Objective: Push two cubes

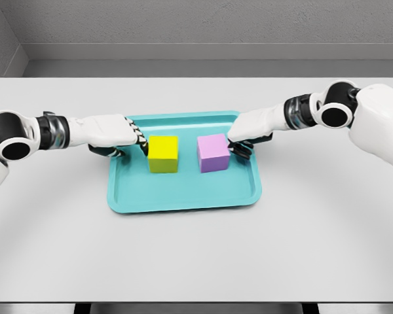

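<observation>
Yellow cube [163, 154] and purple cube [213, 152] sit side by side, apart, in teal tray [183, 196] on grey table [196, 261]. Left hand [118, 134] fingertips touch yellow cube's left side; right hand [245, 136] fingertips against purple cube's right side. Both hands' fingers extended, pressed together, gripping nothing.

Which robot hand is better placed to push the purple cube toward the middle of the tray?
The right robot hand: its fingertips sit at the outer side of the purple cube on the teal tray. The left robot hand is beside the yellow cube.
</observation>
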`<state>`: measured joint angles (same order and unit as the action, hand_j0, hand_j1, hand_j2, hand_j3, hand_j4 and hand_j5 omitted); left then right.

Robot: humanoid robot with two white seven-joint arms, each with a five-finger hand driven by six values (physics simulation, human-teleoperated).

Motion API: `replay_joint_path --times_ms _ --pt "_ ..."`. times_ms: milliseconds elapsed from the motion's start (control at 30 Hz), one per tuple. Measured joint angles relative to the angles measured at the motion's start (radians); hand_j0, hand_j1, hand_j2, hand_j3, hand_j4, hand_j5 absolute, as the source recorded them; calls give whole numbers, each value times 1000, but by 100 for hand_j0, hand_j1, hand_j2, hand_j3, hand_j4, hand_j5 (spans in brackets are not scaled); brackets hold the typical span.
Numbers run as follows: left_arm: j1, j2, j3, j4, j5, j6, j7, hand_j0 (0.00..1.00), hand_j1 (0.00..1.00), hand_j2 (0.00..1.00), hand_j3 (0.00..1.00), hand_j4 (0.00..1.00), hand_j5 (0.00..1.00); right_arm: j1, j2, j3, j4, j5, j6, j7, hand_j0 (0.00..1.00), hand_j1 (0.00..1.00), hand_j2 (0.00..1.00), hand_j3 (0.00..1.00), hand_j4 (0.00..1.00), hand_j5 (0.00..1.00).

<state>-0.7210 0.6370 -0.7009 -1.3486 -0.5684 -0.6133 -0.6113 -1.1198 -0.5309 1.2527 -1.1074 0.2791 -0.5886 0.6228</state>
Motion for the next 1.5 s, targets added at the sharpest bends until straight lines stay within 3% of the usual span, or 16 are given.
replay_joint_path --times_ms 900,1233,1500 --pt "-6 -21 -14 14 -7 0 0 65 65 65 65 65 65 -18 -10 8 7 39 -24 -12 14 14 14 14 14 14" --pt "0 -17 -19 6 -4 1 0 67 67 67 67 67 67 -17 1 15 78 131 -24 -12 13 13 13 13 13 13" --pt "2 -15 -34 -4 4 2 0 67 67 67 67 67 67 -18 15 19 78 157 -22 -14 13 13 13 13 13 13"
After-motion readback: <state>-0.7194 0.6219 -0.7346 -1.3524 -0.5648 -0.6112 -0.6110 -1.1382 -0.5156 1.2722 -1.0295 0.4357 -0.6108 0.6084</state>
